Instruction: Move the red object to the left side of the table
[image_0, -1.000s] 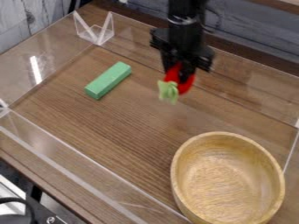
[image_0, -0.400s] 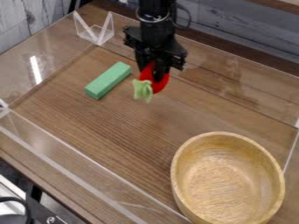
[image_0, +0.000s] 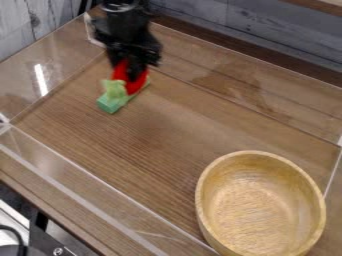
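The red fruit (image_0: 130, 73) sits gripped in the black hand (image_0: 128, 62), its leafy end poking out below.

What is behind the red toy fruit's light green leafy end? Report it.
Part of the green rectangular block shows around the leafy end; the rest is covered, so its full outline can't be seen.

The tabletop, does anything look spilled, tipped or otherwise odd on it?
Nothing stands out: the wooden bowl sits upright, and I see no spill. The red object overlaps the green block in view.
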